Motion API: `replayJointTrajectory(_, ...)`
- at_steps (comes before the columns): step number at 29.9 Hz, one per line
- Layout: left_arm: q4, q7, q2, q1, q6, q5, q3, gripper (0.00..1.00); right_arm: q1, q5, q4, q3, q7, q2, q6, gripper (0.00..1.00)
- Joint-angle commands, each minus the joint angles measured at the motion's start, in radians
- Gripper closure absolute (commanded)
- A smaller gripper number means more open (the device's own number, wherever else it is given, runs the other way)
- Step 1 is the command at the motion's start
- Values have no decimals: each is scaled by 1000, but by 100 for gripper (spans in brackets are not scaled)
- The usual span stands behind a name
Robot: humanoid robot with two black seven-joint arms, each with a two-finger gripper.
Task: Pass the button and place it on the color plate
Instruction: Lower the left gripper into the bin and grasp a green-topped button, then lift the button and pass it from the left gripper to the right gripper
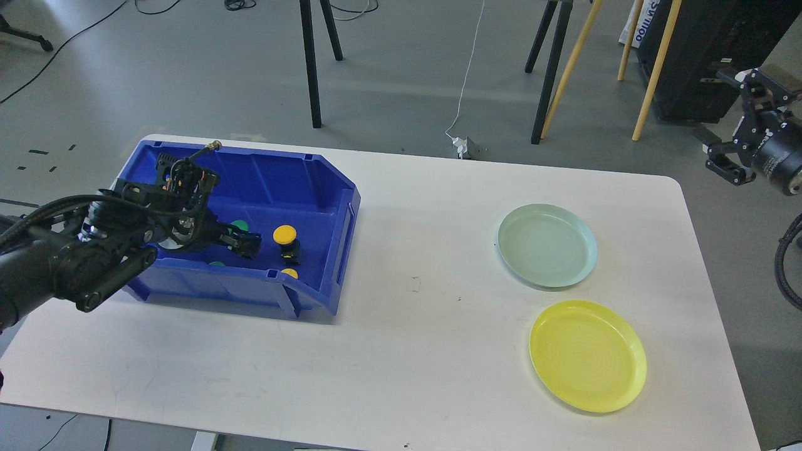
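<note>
My left gripper (pixel 248 244) reaches down into the blue bin (pixel 326 188) at the table's left. Its dark fingers cannot be told apart. A green button (pixel 238 225) shows just behind its tip; whether it is gripped is unclear. A yellow button (pixel 285 235) on a black base stands just right of the gripper. A second yellow cap (pixel 289 273) and a green cap (pixel 217 264) peek over the bin's near wall. The pale green plate (pixel 547 245) and the yellow plate (pixel 588 355) lie empty at the right. My right gripper (pixel 720 119) hangs open and empty beyond the table's far right corner.
The white table (pixel 407 326) carries only the bin and the two plates. Tripod legs (pixel 310 62), wooden poles (pixel 655 69) and a cable with a plug (pixel 465 148) stand on the floor behind the table.
</note>
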Motion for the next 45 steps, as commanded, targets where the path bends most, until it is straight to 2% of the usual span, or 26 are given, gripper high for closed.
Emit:
replayJointTrajectory(1, 1, -13, -7, 0, 0, -2, -1, 5, 1, 0, 0, 0, -1, 0, 0, 1)
replayJointTrajectory(3, 6, -16, -9, 0, 0, -1, -1, 6, 0, 0, 0, 0, 1, 0, 0, 1)
replayJointTrajectory(9, 24, -18, -27, -1, 0, 9, 12, 30, 0, 0, 0, 0, -1, 0, 0, 1)
replayJointTrajectory(12, 27, -16, -27, -3, 0, 10, 13, 38, 0, 0, 0, 0, -1, 0, 0, 1)
replayJointTrajectory(14, 36, -10, -29, -3, 0, 10, 13, 55, 0, 0, 1, 0, -1, 0, 0, 1)
replayJointTrajectory(18, 41, -4, -29, -4, 0, 9, 12, 70, 1, 0, 1, 0, -1, 0, 0, 1)
replayJointTrajectory(26, 7, -18, 0, -17, 0, -17, -8, 75, 3, 0, 0, -2, -1, 6, 0, 1)
replayJointTrajectory(36, -288, -24, 256, -70, 0, -276, -43, 74, 11, -5, -9, -2, -1, 29, 0, 1)
replayJointTrajectory(41, -382, -25, 307, -119, 0, -408, -123, 74, 24, -3, -5, 3, 1, 68, 0, 1)
replayJointTrajectory(45, -391, -19, 298, -173, 0, -548, -220, 74, 52, 0, 4, 8, 2, 115, 0, 1)
